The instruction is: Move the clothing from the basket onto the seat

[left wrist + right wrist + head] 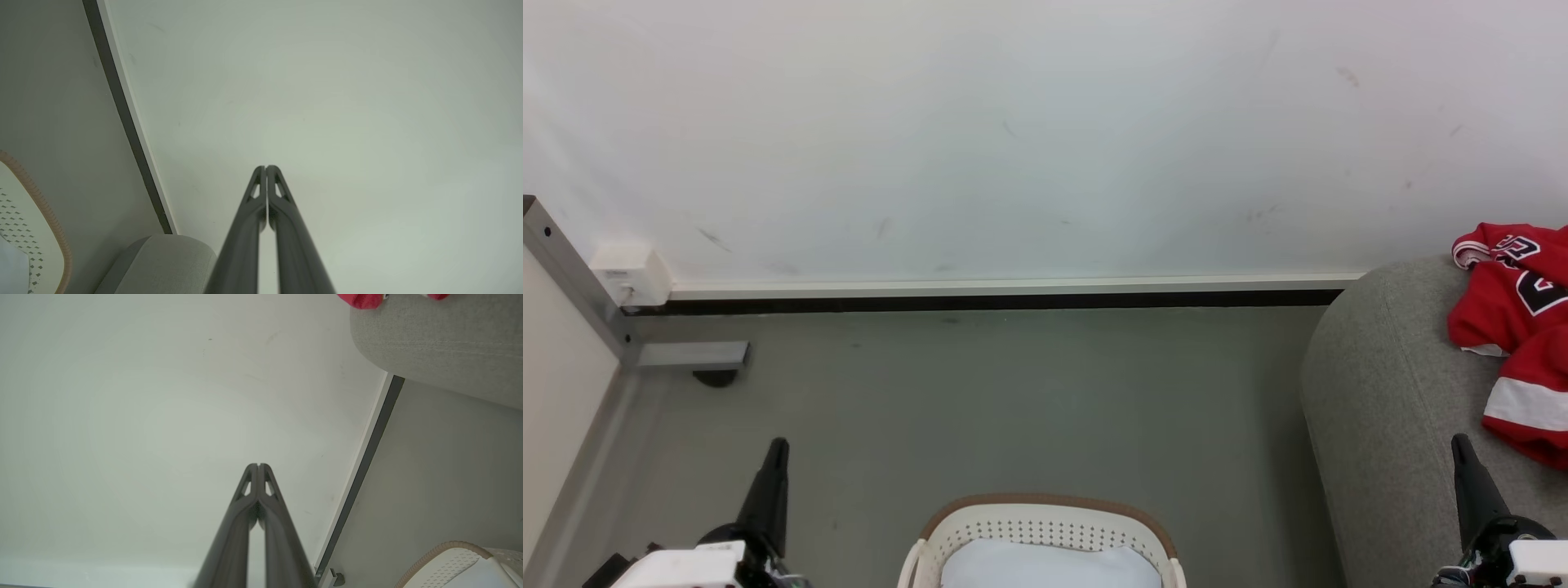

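Left claw [778, 449]: both long dark fingers pressed together tip to tip, nothing between them; it hangs over bare floor to the left of the basket.
Right claw [1460, 447]: jaws likewise closed flat and empty-handed; from the head view its tip stands in front of the seat's grey side, near the red cloth but not touching it.
Red clothing [1515, 327]: lying in a loose heap on the seat, the jersey [1521, 273] with its black, white-edged lettering uppermost and the white-banded piece [1529, 404] lower, nearer the robot. Part of the heap runs off the right of the head view.
Seat [1388, 392]: a big grey upholstered thing with a rounded, padded end, standing against the wall to the right of the basket.
Basket [1045, 524]: cream, perforated, tan-rimmed, right in front of the robot. No red shows inside; something pale bluish-white [1045, 567] fills the bottom, and I cannot tell whether that is cloth or a lining.
Done: by the look of it, the red garments are out and on the seat.
Left: perhaps nothing; only that pale thing would need a closer look.
Open room: a wide stretch of grey floor [1013, 392] between basket and skirting board [1013, 287], free for swinging either arm.
Edges to mind: the seat's bulging end beside the right claw, the basket rim between the arms, and the metal frame foot [694, 355] by the wall on the far left.
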Robot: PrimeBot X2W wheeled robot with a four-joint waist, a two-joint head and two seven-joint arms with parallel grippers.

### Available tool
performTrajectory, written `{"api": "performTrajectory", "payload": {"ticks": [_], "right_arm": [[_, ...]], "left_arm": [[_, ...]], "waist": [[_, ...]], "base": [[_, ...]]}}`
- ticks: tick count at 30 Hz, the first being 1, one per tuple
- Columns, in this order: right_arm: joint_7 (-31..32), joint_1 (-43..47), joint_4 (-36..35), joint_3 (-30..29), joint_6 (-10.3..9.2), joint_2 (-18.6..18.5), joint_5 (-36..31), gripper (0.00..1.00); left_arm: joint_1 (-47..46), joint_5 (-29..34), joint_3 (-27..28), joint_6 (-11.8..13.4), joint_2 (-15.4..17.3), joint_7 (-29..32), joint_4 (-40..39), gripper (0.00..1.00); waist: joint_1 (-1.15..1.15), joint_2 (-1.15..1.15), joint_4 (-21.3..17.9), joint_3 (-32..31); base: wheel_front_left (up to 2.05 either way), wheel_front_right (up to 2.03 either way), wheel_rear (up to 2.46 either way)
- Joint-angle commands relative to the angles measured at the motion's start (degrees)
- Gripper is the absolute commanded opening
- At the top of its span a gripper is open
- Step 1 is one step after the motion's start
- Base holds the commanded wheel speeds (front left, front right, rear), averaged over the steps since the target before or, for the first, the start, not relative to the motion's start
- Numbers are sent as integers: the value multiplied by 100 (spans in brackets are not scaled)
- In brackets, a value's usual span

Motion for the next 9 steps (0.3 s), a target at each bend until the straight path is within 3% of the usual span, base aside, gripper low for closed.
{"api": "performTrajectory", "payload": {"ticks": [1, 9], "right_arm": [[18, -72, 14, -25, -12, 4, -34, 0], [19, -72, 14, -25, -12, 4, -33, 0]], "left_arm": [[-48, -79, 9, -9, 12, 17, -5, 0], [-48, -79, 9, -6, 12, 17, -5, 0]], "waist": [[0, 0, 0, 0], [0, 0, 0, 0]], "base": [[0, 0, 0], [0, 0, 0]]}}
